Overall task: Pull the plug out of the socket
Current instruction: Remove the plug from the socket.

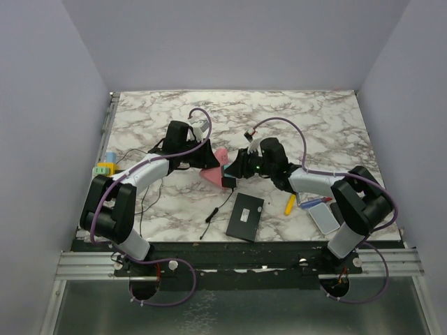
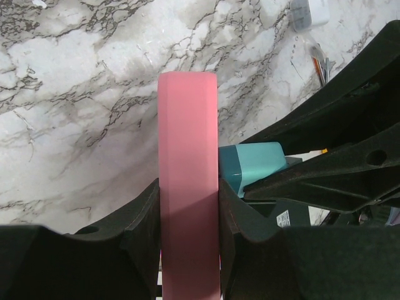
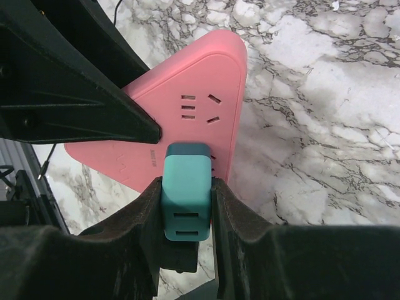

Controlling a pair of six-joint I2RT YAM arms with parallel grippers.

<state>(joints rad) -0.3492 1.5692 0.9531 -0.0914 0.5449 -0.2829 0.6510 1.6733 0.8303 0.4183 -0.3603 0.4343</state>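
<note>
The marbled bench (image 1: 314,118) carries everything, with the two arms reaching in from its near edge and meeting near the middle. The left pincer (image 2: 189,190) is clamped on the two broad faces of the pink socket (image 3: 187,119), a flat triangular block with rounded corners, held up on edge between the two black fingers. The right pincer (image 3: 186,187) comes at it from the opposite side and is closed on the teal plug (image 3: 186,200), one finger pressed against each side of the plug body. The plug sits flush against the socket's face, beside a bare set of slots (so it has not come out yet).

Nearer the arm bases, a flat black box (image 1: 245,216) lies on the bench, just below the joined pincers. A thin black cable (image 1: 216,209) lies just left of the box. To the right of the box, close to the right arm, there is a clear-lidded case (image 1: 323,218) and a small yellow piece (image 1: 290,204). At the bench's left edge sits a cluster of small coloured blocks (image 1: 105,166).
</note>
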